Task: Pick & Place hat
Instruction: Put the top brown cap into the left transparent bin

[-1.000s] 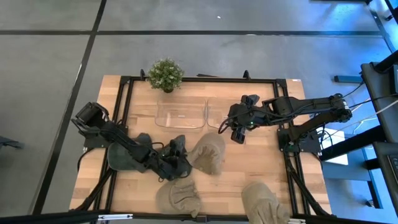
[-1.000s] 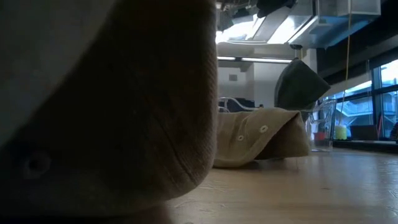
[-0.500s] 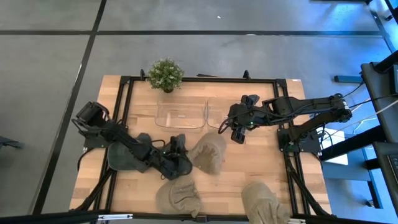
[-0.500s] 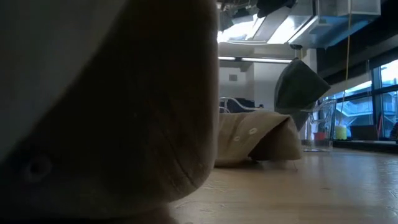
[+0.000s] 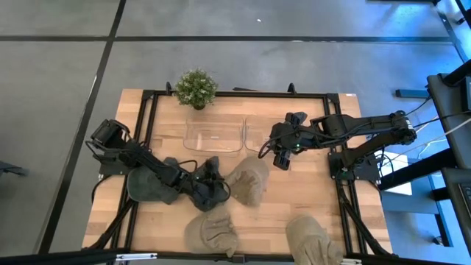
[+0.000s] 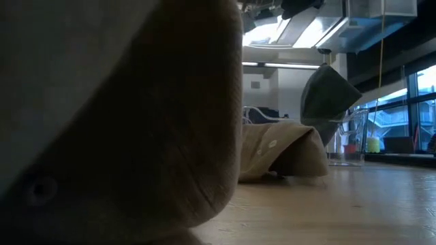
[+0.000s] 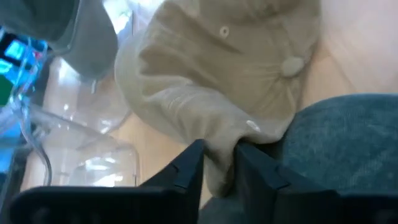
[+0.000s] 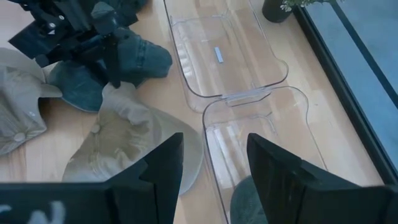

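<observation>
A tan hat (image 5: 249,180) (image 6: 279,153) lies mid-table with its crown button up. My left gripper (image 5: 213,184) (image 7: 219,171) is at its left edge, shut on the cloth. A blue-grey hat (image 5: 147,184) (image 7: 348,143) lies under my left arm. My right gripper (image 5: 280,156) (image 8: 214,142) hovers over the right clear tray (image 8: 267,137). A dark green hat (image 6: 327,92) (image 8: 249,200) hangs below it, between its fingers. My left gripper pinches a bunched fold at the tan hat's edge (image 7: 217,155) between its two fingers (image 7: 189,168), coming in low from the table's left. That edge is raised, while the rest of the hat rests on the table. My right gripper holds the dark green hat from above. The hat hangs clear above the tray, and the gripper itself hides which part is held.
Two clear trays (image 5: 213,136) (image 5: 261,132) sit side by side at the far middle, with a potted plant (image 5: 196,88) behind them. Two more tan hats (image 5: 211,234) (image 5: 313,237) lie at the near edge. One of them (image 6: 116,122) fills the left half of the low view.
My left gripper has moved a little toward the far edge and the tan hat. The hat's held edge has risen and bunched, and the hat has drawn in slightly. The right arm and its hanging hat have kept still.
</observation>
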`<state>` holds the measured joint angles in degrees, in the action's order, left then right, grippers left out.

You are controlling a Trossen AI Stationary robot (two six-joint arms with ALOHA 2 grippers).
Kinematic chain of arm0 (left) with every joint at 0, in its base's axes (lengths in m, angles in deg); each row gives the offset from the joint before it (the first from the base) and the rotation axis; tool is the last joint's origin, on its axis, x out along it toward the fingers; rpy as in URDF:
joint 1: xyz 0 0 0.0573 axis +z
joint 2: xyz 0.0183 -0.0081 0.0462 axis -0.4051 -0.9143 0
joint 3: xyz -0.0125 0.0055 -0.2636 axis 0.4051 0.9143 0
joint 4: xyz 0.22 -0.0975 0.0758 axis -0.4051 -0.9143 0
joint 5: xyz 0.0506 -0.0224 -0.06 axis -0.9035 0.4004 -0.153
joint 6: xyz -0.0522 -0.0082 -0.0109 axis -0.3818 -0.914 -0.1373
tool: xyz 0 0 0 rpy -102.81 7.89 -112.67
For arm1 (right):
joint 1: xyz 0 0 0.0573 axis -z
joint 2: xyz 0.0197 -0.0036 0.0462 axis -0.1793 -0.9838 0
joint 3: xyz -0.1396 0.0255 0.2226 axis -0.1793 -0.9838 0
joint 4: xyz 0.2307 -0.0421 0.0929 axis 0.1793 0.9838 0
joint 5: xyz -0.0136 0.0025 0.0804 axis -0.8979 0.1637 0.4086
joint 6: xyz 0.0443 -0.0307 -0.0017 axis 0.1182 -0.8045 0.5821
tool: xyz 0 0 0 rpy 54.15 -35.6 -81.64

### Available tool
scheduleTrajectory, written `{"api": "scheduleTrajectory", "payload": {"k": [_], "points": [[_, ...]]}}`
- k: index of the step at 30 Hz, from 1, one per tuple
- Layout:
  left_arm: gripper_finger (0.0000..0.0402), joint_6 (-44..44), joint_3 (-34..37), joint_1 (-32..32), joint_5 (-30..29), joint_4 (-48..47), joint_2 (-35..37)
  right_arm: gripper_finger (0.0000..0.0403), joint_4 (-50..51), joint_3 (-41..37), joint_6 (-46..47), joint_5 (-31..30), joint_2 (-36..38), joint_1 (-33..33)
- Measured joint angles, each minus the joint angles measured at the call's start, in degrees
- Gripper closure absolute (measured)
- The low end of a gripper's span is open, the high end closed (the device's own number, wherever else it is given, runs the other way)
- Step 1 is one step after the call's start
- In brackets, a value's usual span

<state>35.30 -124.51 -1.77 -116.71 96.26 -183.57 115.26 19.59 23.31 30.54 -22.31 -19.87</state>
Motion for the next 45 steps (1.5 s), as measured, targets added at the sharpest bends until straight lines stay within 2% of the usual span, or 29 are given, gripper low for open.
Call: {"api": "scheduleTrajectory", "payload": {"k": [5,8,12,16,22,29,31,35,39,45], "points": [[0.0393,0.85,-0.01,0.04,-0.28,3.21,0.00,0.0224,0.02,0.00,-0.07,0.00,0.00,0.00],[0.0396,0.93,-0.01,0.02,-0.47,4.87,0.07,0.0224,0.02,0.00,-0.07,0.00,0.00,-0.01],[0.0397,1.32,0.00,-0.20,-3.84,4.78,1.99,0.0224,0.02,0.00,0.02,0.00,0.00,-0.02],[0.0397,0.68,0.00,-0.20,-5.29,5.15,6.44,0.0224,0.00,0.00,0.57,0.00,0.01,-0.02],[0.0398,-1.91,0.01,-0.20,-8.83,5.39,15.86,0.0224,0.00,0.00,6.59,0.09,0.02,-0.02],[0.0398,-2.44,-0.01,-0.59,-9.21,16.07,27.58,0.0224,-0.66,0.00,7.73,0.69,0.02,-0.02],[0.0398,-2.47,-0.01,-0.53,-9.37,19.06,30.33,0.0224,-1.92,0.00,7.76,4.22,0.02,0.00],[0.0398,-2.33,-0.01,-0.36,-9.84,21.67,34.18,0.0224,-10.47,0.00,7.82,16.54,-0.44,-0.26],[0.0398,0.98,-0.01,-0.26,-15.09,21.54,35.65,0.0224,-20.85,0.00,8.62,18.56,-2.35,-1.94],[0.0398,2.16,-0.01,-0.20,-27.65,21.62,35.91,0.0210,-25.99,0.00,0.66,17.59,-5.13,-5.46]]}}
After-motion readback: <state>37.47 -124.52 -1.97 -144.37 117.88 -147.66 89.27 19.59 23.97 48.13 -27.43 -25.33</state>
